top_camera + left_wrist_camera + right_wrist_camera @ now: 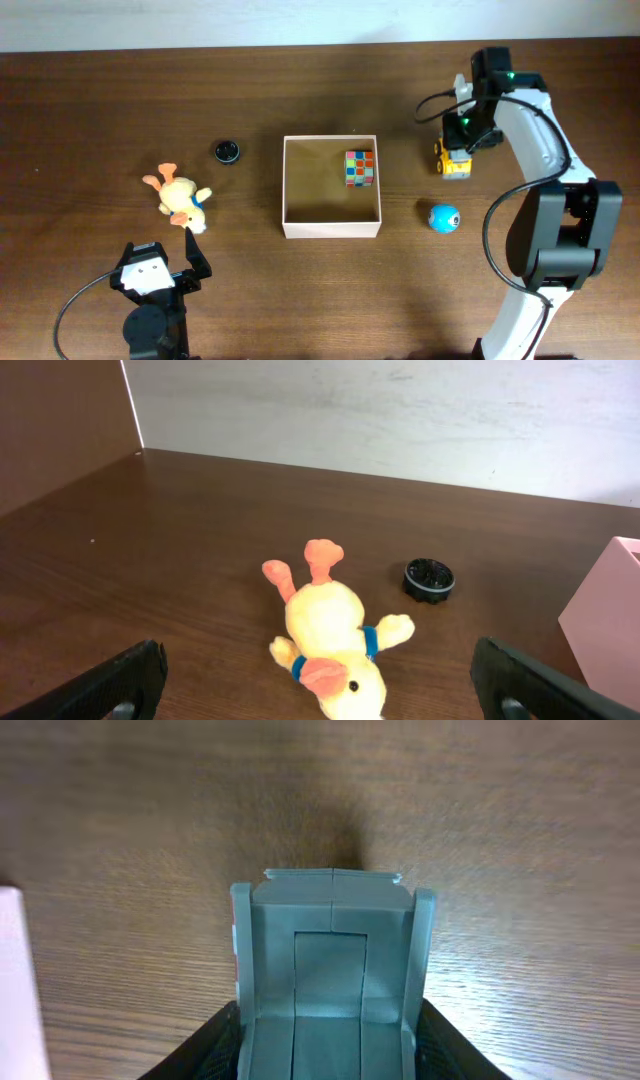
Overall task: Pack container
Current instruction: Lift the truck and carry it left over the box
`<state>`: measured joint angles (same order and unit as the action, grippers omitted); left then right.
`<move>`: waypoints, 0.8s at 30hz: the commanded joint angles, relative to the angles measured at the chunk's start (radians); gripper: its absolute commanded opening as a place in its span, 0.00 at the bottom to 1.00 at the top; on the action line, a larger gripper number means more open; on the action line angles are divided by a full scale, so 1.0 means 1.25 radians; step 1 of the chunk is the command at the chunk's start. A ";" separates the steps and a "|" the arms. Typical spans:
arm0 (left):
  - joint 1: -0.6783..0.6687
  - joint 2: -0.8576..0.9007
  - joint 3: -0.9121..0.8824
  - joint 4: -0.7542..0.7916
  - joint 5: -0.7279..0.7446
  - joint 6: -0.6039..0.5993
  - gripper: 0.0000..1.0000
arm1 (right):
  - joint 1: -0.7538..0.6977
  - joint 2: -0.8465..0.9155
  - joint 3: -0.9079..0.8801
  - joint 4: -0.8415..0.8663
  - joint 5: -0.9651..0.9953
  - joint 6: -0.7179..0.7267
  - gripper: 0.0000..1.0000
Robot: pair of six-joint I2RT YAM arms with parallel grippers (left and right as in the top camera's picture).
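Note:
The container (332,228), a square shallow box with white walls and a tan inside, sits mid-table with a coloured cube (360,168) in its far right corner. My right gripper (458,148) is down over a yellow toy truck (455,162) to the right of the box. In the right wrist view the truck's grey bed (330,970) fills the gap of the right gripper (330,1055), both black fingers pressed against its sides. My left gripper (160,264) stands wide open near the front left, just short of a yellow plush duck (180,197); the duck (335,635) lies ahead of the left gripper (322,695).
A blue ball (444,217) lies right of the box's front corner. A small black round cap (227,151) sits behind the duck, also visible as the cap (430,578). The box's corner (610,620) shows at the right, and its white wall (15,980) at the left.

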<state>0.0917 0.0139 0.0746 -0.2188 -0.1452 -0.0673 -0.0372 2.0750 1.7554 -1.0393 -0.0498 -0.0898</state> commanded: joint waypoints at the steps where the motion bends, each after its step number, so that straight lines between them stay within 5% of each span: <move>1: -0.003 -0.002 -0.005 0.004 0.009 0.013 0.99 | 0.003 -0.006 0.069 -0.019 0.007 -0.006 0.45; 15: -0.003 -0.002 -0.005 0.004 0.008 0.013 0.99 | 0.095 -0.007 0.336 -0.211 0.005 0.023 0.44; 24: -0.003 -0.002 -0.005 0.004 0.009 0.013 0.99 | 0.243 -0.007 0.382 -0.266 0.004 0.164 0.43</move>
<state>0.0917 0.0139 0.0746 -0.2188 -0.1452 -0.0673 0.2142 2.0754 2.2066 -1.3643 -0.0460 0.0261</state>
